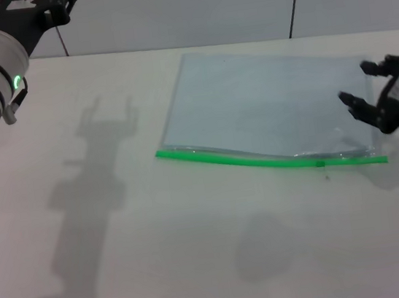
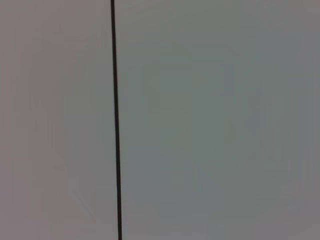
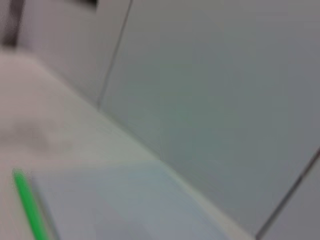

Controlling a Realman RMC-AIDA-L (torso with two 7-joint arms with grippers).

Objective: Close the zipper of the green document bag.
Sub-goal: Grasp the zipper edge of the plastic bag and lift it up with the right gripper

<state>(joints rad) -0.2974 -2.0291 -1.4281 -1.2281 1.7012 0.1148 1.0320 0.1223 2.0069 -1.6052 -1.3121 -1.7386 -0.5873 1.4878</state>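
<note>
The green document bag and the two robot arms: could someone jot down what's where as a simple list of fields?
bag: green document bag lies flat on the white table
zipper: zipper runs along the bag's near long edge
slider: small dark spot near the right end, too small to be sure
right gripper: right gripper hovers by the bag's right end, jaws open
left gripper: left gripper raised at far left, away from the bag

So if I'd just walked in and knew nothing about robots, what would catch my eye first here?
Probably the zipper, a bright green strip along the near edge of the green document bag, which lies flat on the pale table. Next, the black right gripper, open at the bag's right end. The left gripper is raised at the far left corner, away from the bag.
</note>
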